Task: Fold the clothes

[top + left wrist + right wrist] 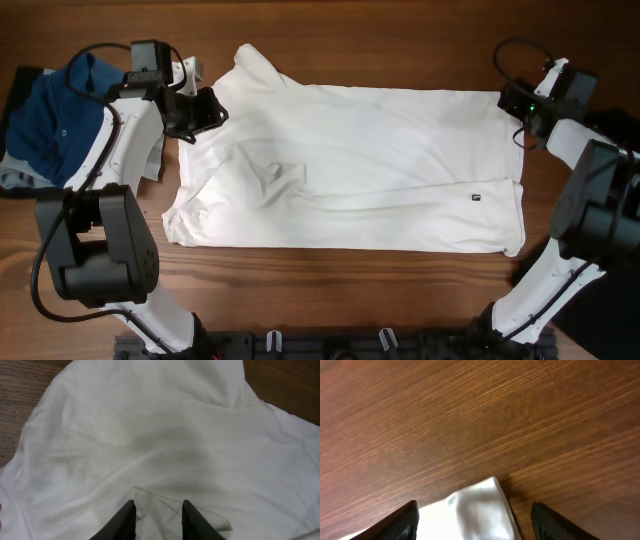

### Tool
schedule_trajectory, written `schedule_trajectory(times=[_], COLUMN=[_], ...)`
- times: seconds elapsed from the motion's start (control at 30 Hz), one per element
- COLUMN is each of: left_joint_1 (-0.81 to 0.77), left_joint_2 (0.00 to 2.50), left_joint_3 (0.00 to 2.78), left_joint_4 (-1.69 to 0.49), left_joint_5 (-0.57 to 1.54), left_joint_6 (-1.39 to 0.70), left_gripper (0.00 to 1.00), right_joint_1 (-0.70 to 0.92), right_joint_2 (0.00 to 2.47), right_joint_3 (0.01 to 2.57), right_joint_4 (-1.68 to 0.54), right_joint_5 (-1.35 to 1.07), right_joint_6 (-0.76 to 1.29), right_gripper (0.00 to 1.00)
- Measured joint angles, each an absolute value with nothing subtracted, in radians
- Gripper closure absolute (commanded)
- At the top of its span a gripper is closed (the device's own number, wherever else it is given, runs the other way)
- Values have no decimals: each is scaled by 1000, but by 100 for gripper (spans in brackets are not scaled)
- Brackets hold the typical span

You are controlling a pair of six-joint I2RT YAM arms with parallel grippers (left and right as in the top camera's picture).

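Wooden desk [330, 300] under flat white shirt [350, 160] — blue garment [55, 115] heaped at left edge; left claw [157, 519] slightly parted, right claw [475, 517] spread wide.

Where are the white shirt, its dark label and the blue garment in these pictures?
white shirt [380, 160]: overhead view, the middle of its body.
label [476, 197]: overhead view, the small dark tag itself, near the hem.
blue garment [55, 125]: overhead view, its crumpled middle.

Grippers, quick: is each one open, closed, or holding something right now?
Left gripper: open, jaws a little apart above the white shirt, gripping nothing.
Right gripper: open wide, a corner of the shirt in the gap, not clamped.
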State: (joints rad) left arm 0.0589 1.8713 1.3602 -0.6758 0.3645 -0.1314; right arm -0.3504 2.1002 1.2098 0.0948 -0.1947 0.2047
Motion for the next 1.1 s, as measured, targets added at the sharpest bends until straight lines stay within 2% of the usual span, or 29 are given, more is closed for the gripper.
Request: schedule_trajectory(times=[0.27,0.43,0.47,0.6,0.77,0.9,1.0,1.1], left_joint_1=[59,59,59,59,59,59,59,59], left_joint_2=[1871,1871,1871,1871,1871,1871,1871,1876], left_joint_3=[1360,1360,1360,1360,1360,1360,1360,1360], left_joint_4=[-675,-666,-661,-612,-510,-405,-298,-191], left_joint_5=[364,364,364,364,364,364,363,361], left_joint_6=[-131,-131,-131,-132,-136,-151,-172,-207], left_gripper=[70,69,69,71,70,66,56,51], right_joint_1=[-350,-351,-351,-364,-377,-376,-376,-376], right_joint_2=[2123,2123,2123,2090,1894,1733,1649,1618], right_joint_3=[1213,1213,1213,1212,1211,1215,1217,1219], right_joint_4=[122,127,128,72,-62,-167,-269,-358], right_joint_5=[-253,-329,-337,-364,-392,-416,-424,-427], right_joint_6=[231,244,239,250,258,262,269,279], right_gripper=[60,92,96,96,96,96,96,96])
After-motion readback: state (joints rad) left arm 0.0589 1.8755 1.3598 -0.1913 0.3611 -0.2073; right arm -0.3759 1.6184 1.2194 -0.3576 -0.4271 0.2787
